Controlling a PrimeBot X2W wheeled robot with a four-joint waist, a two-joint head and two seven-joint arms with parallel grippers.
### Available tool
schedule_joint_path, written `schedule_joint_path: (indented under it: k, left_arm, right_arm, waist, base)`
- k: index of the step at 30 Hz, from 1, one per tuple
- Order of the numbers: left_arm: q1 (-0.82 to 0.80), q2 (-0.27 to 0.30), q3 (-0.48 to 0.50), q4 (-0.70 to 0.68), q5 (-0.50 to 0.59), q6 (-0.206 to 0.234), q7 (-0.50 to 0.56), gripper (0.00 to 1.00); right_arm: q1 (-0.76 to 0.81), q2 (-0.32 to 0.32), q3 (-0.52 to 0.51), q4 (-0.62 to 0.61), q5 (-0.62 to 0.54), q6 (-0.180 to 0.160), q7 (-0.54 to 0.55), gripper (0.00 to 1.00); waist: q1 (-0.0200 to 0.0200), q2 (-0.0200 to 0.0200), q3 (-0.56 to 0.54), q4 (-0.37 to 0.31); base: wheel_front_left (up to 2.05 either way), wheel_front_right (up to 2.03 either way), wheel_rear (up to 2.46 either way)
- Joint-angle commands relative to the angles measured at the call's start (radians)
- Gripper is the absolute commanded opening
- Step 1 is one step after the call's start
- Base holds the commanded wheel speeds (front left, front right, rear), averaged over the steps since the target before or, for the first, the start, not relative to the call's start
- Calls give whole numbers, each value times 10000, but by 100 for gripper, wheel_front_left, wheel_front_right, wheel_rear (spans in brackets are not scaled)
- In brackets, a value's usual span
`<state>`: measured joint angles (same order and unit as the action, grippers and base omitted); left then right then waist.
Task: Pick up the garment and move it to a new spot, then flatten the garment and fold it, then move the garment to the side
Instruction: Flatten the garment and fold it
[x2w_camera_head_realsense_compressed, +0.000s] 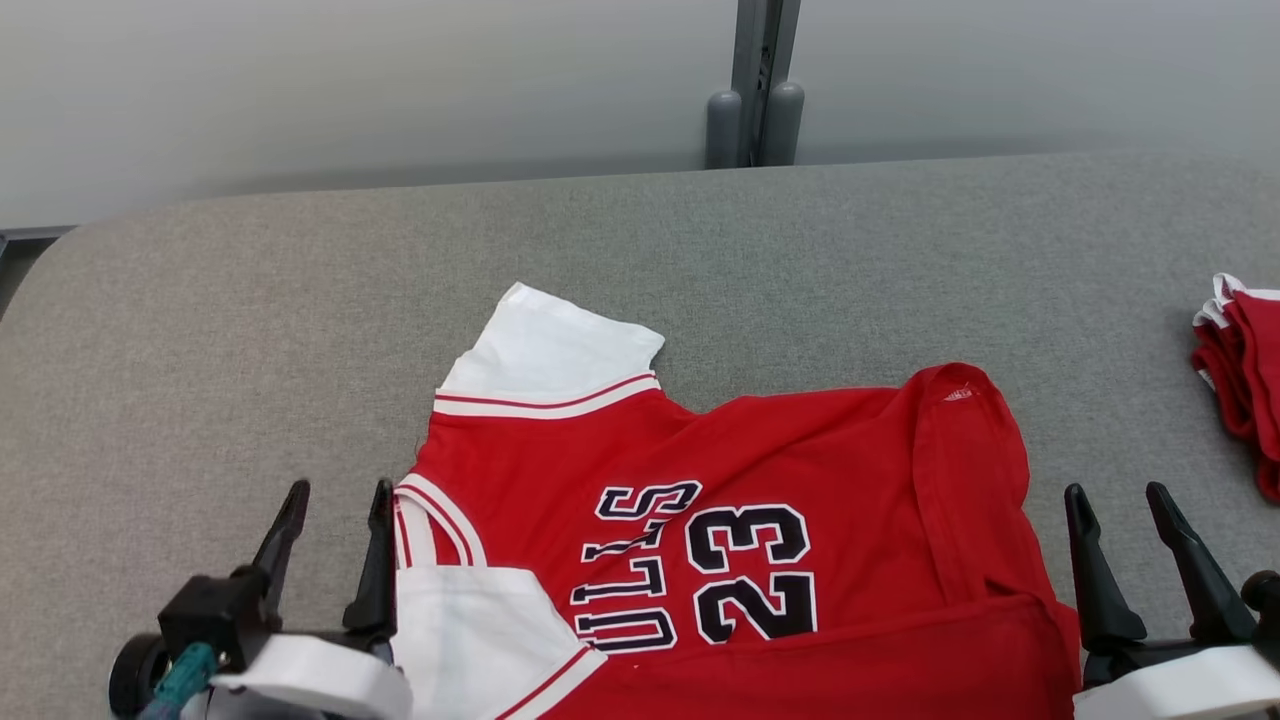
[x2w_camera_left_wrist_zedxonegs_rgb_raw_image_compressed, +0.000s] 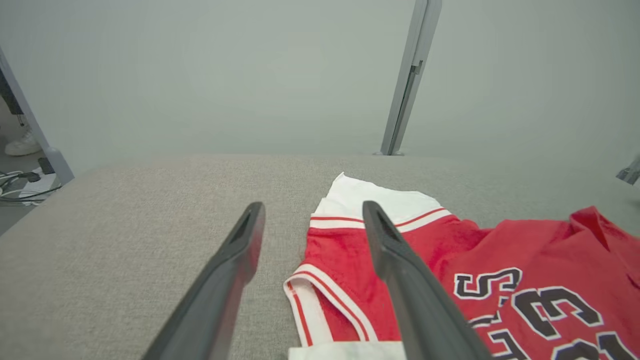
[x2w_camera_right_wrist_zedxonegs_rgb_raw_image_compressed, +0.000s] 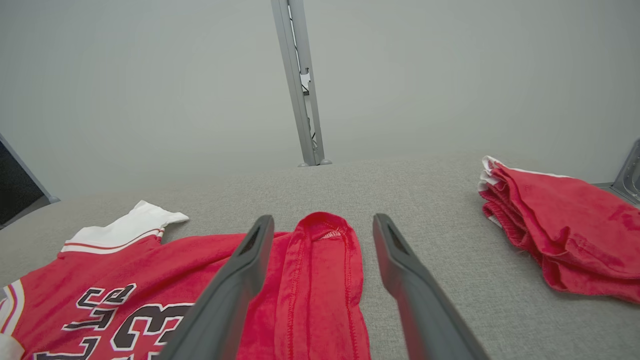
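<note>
Partly cut off below, the jersey (x2w_camera_head_realsense_compressed: 800, 450) lies between left hand (x2w_camera_head_realsense_compressed: 340, 488) and right hand (x2w_camera_head_realsense_compressed: 1115, 490), both spread empty.

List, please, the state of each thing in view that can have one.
jersey: lying on the table, print up, its right edge folded over.
left end effector: open, empty, by the jersey's left edge.
right end effector: open, empty, by the jersey's right edge.
red pile: folded, at the table's right side.
</note>
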<state>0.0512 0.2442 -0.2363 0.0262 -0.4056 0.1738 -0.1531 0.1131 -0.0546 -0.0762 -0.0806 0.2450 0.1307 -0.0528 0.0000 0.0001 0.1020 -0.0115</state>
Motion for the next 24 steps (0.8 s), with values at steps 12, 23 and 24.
schedule_joint_path:
  k: [12,23,24]
  left_arm:
    - [-4878,63,-557,677,73,-1280,1008,100]
    - [-8406,-101,-1073,4713,-282,-2526,2089,100]
    - [-8555,-92,-1123,5137,-294,-2581,2164,100]
  right_arm:
    - [-1250,16,76,-494,93,1,-111,100]
    - [-2219,17,433,-26,383,1,-581,100]
    - [-2266,15,441,32,388,1,-632,100]
  waist:
    - [0,-1,2242,-254]
    - [0,-1,3615,-1018]
    - [0,-1,3661,-1066]
  base:
    - [0,0,0]
    - [0,0,0]
    - [0,0,0]
